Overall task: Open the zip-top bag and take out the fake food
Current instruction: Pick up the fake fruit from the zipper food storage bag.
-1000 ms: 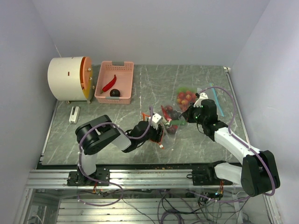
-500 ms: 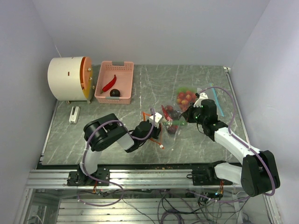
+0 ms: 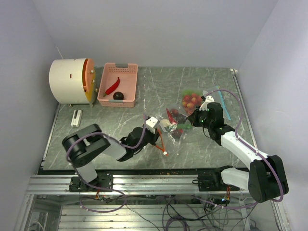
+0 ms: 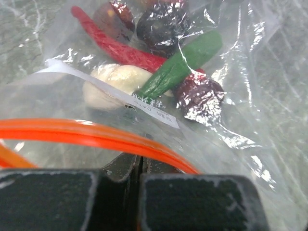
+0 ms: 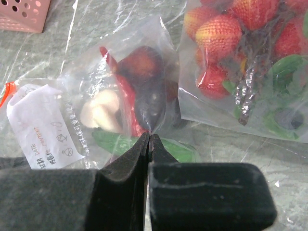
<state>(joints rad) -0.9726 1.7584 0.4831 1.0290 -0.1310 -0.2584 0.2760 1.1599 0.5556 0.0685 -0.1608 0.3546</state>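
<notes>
Grey tabletop (image 3: pixel 192 86) holds clear zip-top bag (image 4: pixel 250 86) of red, green, purple fake food (image 4: pixel 180 65).

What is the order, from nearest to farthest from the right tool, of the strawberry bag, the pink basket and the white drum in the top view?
1. Strawberry bag: just behind the right tool, on the right side of the table.
2. Pink basket: at the back, left of centre.
3. White drum: in the far left corner.

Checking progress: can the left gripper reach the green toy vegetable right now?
Probably not: the left gripper is shut on the zip-top bag by its orange seal, and the green toy vegetable lies inside, behind clear film.
</notes>
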